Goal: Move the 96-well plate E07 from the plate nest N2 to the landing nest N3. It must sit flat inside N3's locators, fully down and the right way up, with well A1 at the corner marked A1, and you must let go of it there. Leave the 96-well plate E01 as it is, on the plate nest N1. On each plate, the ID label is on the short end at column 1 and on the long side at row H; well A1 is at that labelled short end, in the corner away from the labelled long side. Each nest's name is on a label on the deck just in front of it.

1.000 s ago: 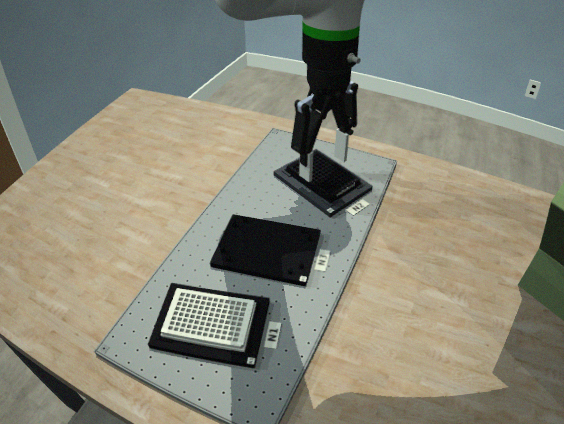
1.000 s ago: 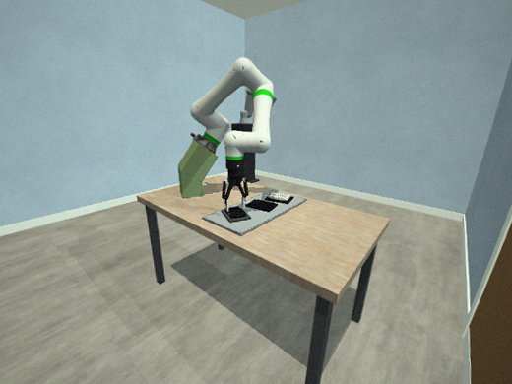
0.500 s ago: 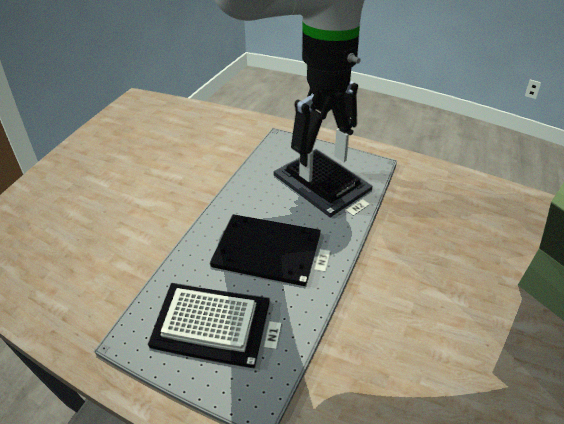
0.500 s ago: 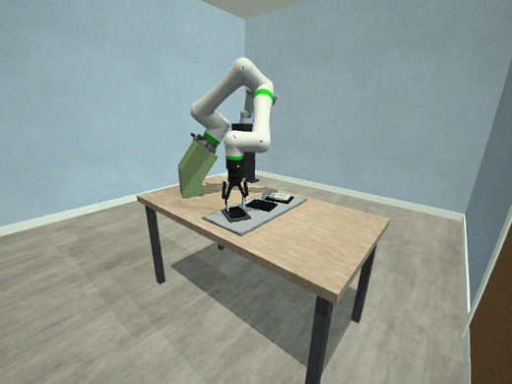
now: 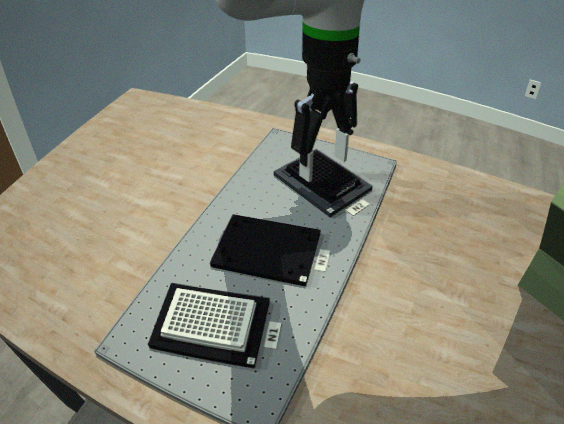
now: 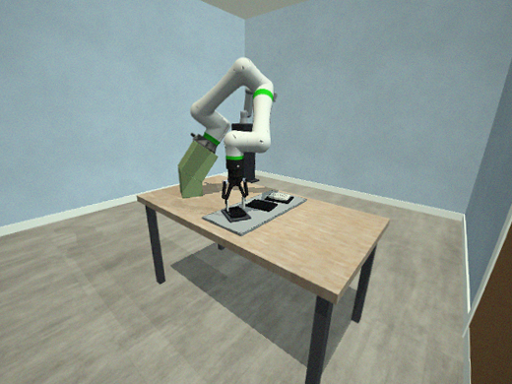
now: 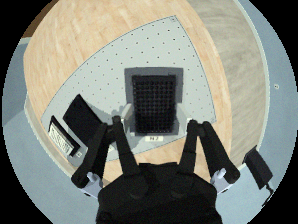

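Note:
The black 96-well plate E07 (image 5: 327,175) sits in the black plate nest N2 (image 5: 345,197) at the far end of the grey deck; its label N2 (image 5: 358,206) lies in front. My gripper (image 5: 323,162) is closed and points straight down over it, one finger on each side of the plate, holding it. In the wrist view the plate (image 7: 153,102) lies between and beyond my fingertips. The landing nest N3 (image 5: 266,248) is empty in the middle of the deck. The white plate E01 (image 5: 208,318) sits on nest N1 (image 5: 164,342) at the near end.
The grey perforated deck lies on a wooden table. A green block (image 6: 195,166) at the arm's base stands at the table's far edge, and a corner of it shows at the right (image 5: 547,260). Labels N3 (image 5: 322,260) and N1 (image 5: 273,334) lie beside their nests.

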